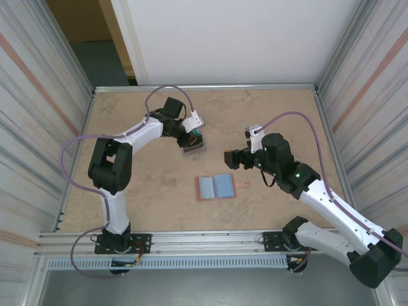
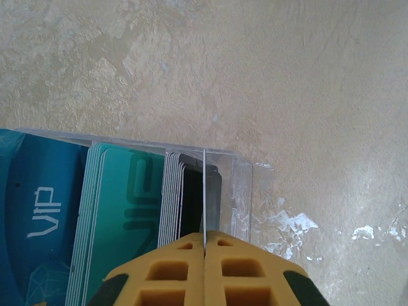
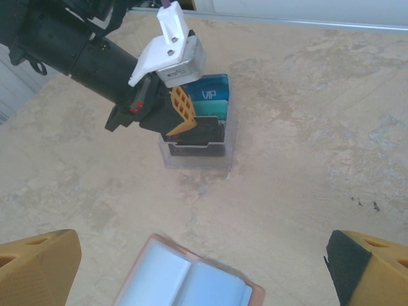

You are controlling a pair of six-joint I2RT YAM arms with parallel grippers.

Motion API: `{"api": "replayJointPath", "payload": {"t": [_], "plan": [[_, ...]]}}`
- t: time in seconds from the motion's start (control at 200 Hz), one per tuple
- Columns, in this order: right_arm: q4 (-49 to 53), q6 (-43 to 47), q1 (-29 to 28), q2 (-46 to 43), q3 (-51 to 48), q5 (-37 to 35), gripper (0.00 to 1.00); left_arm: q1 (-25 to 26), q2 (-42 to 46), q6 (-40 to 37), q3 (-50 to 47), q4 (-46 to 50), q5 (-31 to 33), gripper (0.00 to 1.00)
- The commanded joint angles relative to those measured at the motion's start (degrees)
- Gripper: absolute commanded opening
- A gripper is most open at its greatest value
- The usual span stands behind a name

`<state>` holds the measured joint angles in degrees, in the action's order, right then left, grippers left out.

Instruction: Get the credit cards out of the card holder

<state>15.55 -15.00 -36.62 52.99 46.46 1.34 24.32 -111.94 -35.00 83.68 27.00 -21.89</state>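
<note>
Salmon-pink bifold card holder point(image 1: 215, 187) lies open mid-table, apparently emptied; left gripper point(image 2: 204, 258) closed tight over clear plastic stand point(image 3: 191, 158) of blue-teal credit cards point(image 2: 44, 210), probably slotting one, grip unclear; right gripper point(image 1: 231, 158) gapes empty nearby.

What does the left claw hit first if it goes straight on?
Likely the clear card stand: the shut left claw points at its end slot beside the dark cards. Depth is unclear.

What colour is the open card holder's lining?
The card holder lining is light blue; top external view best.
</note>
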Motion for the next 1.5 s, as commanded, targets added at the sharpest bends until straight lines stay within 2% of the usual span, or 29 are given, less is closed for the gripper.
{"api": "replayJointPath", "payload": {"t": [0.0, 0.281, 0.742, 1.168, 1.198, 1.398, 1.493], "plan": [[0.1, -1.4, 0.4, -0.1, 0.2, 0.3, 0.98, -0.6, -0.8, -1.4, 1.9, 1.1, 0.1, 0.05], [0.1, -1.3, 0.5, 0.2, 0.4, 0.6, 0.98, -0.6, -1.2, -1.6, 2.1, 1.3, 1.0, 0.12], [0.8, -1.3, 0.9, 0.2, 0.8, 0.9, 0.99, -0.6, -0.7, -1.1, 2.6, 1.6, 1.2, 0.15], [0.9, -1.8, 2.2, -1.9, 0.0, 0.2, 0.98, -0.1, 4.6, 0.8, 1.1, 1.3, 0.7, 0.17], [0.9, -1.8, 2.2, -2.2, -0.1, 0.1, 0.98, -0.1, 5.2, 0.9, 0.8, 1.1, 0.7, 0.2], [0.9, -2.3, 2.3, -4.0, -0.9, -1.7, 0.98, 0.1, 8.8, 1.8, -1.5, 0.3, 0.6, 0.26], [1.2, -2.4, 2.3, -4.7, -1.1, -2.6, 0.98, 0.1, 10.9, 2.4, -2.8, -0.2, 0.7, 0.33]]}}
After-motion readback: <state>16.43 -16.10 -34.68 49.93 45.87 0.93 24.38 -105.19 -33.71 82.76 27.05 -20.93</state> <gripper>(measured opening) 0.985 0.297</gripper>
